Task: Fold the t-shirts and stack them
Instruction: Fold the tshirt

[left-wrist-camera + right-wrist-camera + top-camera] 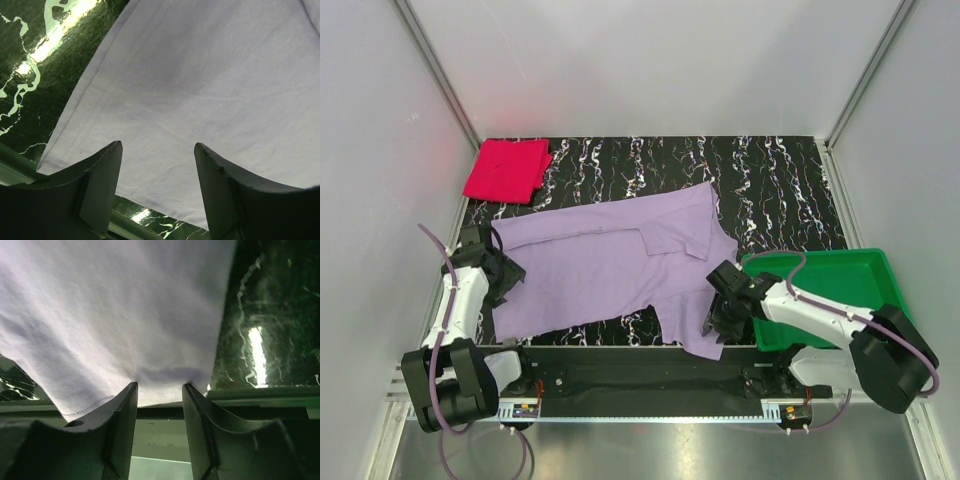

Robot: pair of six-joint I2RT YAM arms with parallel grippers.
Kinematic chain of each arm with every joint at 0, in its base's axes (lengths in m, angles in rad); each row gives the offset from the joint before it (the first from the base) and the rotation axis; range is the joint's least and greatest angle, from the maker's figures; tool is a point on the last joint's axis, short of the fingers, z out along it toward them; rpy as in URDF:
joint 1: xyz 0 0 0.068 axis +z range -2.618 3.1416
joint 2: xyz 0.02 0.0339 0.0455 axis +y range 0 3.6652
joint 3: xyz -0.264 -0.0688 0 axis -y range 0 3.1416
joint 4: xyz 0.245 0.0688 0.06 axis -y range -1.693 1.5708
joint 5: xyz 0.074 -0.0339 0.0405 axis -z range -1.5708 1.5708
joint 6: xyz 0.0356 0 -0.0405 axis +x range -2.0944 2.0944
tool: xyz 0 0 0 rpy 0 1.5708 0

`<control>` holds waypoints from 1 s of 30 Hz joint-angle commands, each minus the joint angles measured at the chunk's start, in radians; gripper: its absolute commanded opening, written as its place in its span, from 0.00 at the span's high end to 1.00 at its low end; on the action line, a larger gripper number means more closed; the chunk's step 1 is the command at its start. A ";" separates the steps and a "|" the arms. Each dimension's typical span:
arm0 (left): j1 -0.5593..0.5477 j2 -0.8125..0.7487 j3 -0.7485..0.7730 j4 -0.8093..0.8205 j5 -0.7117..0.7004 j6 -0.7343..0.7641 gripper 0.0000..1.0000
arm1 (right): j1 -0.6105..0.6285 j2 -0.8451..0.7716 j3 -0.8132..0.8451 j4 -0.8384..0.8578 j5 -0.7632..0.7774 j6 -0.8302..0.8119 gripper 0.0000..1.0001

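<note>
Top external: lavender shirt [610, 265] lies spread across the black table [770, 180], and red shirt [507, 170] sits folded far-left. Left gripper [157, 150] gapes wide over lavender's left edge. Right gripper [160, 387] is narrowly parted, hem between, with the green tray [840, 275] just beside it.

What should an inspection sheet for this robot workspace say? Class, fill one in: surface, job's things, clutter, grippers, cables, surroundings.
Surface: black table with white veining.
Job's things: lavender t-shirt spread mid-table, its near right hem reaching the front edge; pink-red t-shirt folded square at the far left corner, apart from it.
Clutter: green tray at near right, the right arm crossing it.
Grippers: left gripper open over the lavender shirt's near left hem; right gripper at the near right hem, fingers narrowly apart, cloth puckered there, grip unclear.
Cables: purple cables loop off both arms, none on the cloth.
Surroundings: white walls on three sides.
</note>
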 commanded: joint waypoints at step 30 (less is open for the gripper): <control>-0.002 0.042 0.045 0.037 0.015 0.020 0.35 | -0.039 0.120 0.313 -0.151 0.158 -0.279 0.75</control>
